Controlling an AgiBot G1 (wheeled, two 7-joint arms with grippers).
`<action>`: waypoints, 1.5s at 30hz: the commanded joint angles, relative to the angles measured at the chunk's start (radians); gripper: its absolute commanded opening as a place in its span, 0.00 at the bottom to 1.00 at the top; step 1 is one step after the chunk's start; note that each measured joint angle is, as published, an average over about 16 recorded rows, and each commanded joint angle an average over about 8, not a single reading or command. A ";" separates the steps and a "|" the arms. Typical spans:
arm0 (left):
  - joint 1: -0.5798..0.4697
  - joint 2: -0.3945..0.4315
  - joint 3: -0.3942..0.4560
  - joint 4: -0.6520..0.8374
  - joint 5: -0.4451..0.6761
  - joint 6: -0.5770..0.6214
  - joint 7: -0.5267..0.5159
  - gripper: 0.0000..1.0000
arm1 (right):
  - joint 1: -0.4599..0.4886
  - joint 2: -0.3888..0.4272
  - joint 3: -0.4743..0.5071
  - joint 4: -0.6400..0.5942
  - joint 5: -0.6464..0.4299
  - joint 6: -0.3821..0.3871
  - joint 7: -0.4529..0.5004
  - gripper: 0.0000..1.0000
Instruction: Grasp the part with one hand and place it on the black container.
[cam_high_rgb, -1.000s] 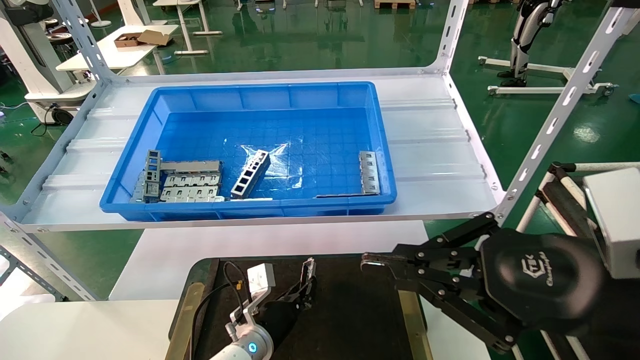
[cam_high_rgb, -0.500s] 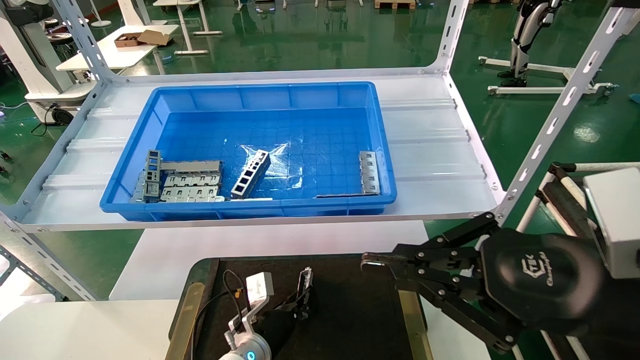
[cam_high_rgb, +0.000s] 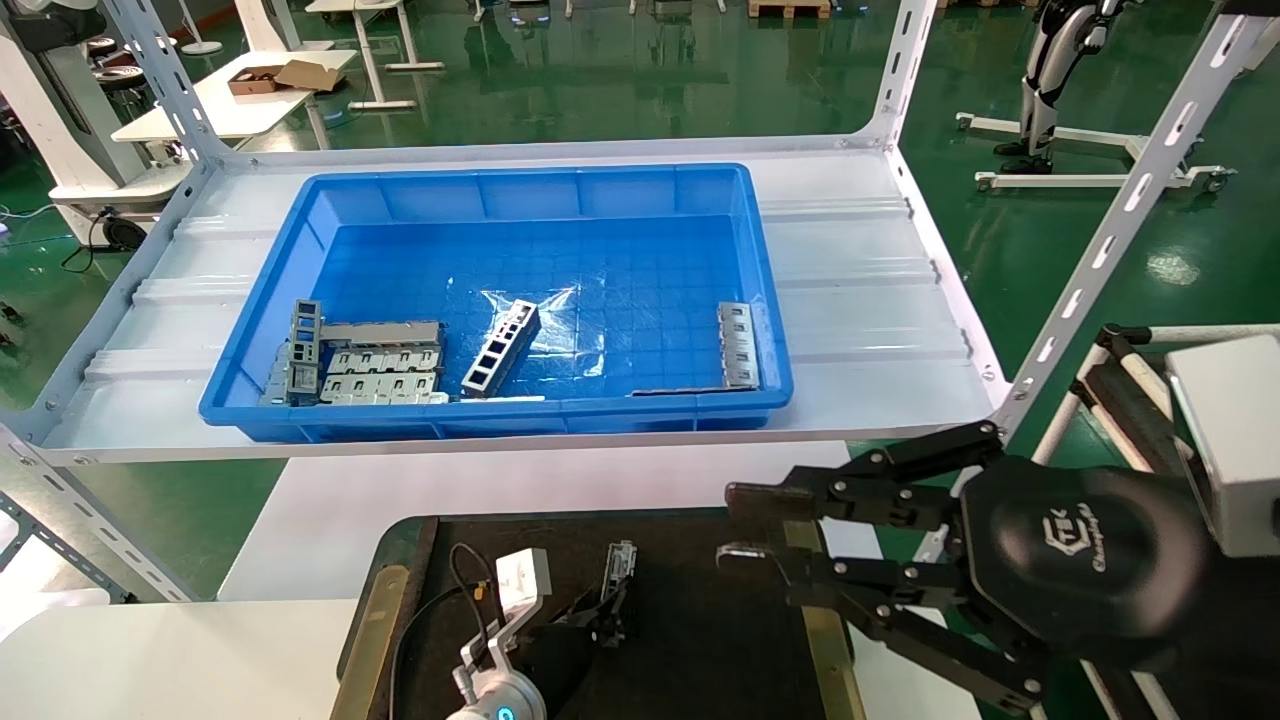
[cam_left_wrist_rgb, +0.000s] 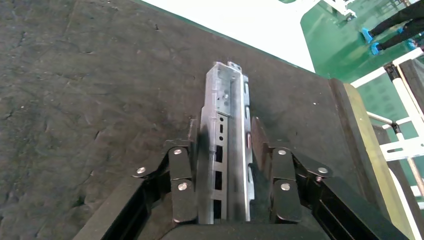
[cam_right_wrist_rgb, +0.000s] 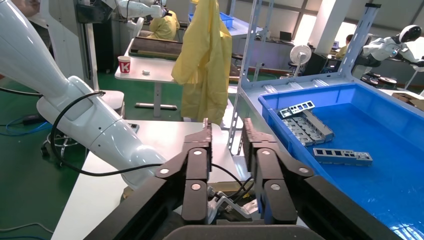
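Note:
The part (cam_high_rgb: 621, 562), a slim silvery channel bar, lies on the black container (cam_high_rgb: 700, 620), its near end between the jaws of my left gripper (cam_high_rgb: 612, 600). In the left wrist view the part (cam_left_wrist_rgb: 225, 100) runs out between the jaws of the left gripper (cam_left_wrist_rgb: 225, 125), which are opening at its sides, along the black mat (cam_left_wrist_rgb: 75, 100). My right gripper (cam_high_rgb: 730, 523) hovers open and empty over the container's right edge. In the right wrist view the right gripper (cam_right_wrist_rgb: 227, 127) shows a clear gap between its pads.
A blue bin (cam_high_rgb: 500, 415) on the white shelf behind holds a silvery ladder-like bar (cam_high_rgb: 500, 348), flat perforated plates (cam_high_rgb: 385, 375) and another silvery piece (cam_high_rgb: 738, 345). Brass strips (cam_high_rgb: 365, 640) edge the container. Slanted shelf posts (cam_high_rgb: 1100, 240) stand at the right.
The left gripper has lowered the part onto the black mat. The right gripper's fingers have spread apart from shut to open.

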 joint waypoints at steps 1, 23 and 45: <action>-0.003 0.000 0.006 -0.003 0.003 -0.002 -0.007 1.00 | 0.000 0.000 0.000 0.000 0.000 0.000 0.000 1.00; 0.048 -0.276 -0.141 -0.259 0.062 0.411 0.125 1.00 | 0.000 0.000 0.000 0.000 0.000 0.000 0.000 1.00; 0.085 -0.606 -0.296 -0.453 -0.071 0.857 0.304 1.00 | 0.000 0.000 -0.001 0.000 0.000 0.000 0.000 1.00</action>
